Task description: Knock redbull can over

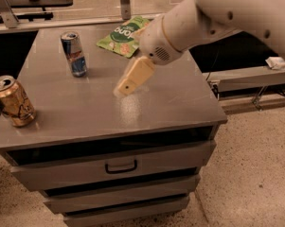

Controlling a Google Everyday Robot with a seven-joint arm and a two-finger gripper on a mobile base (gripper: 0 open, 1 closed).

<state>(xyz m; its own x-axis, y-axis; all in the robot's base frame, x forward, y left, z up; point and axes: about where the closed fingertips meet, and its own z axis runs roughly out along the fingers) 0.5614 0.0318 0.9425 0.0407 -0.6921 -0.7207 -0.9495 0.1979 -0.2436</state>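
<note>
The redbull can (74, 54) is slim, blue and silver, and stands upright at the back left of the grey cabinet top (170, 103). My gripper (124, 87) hangs from the white arm over the middle of the top, to the right of the can and a little nearer the front, with a clear gap between them. It touches nothing.
A wider gold can (11, 101) stands upright near the front left edge. A green snack bag (124, 35) lies at the back, partly behind my arm. The cabinet has drawers (120, 166) below. A low shelf (251, 77) stands to the right on the speckled floor.
</note>
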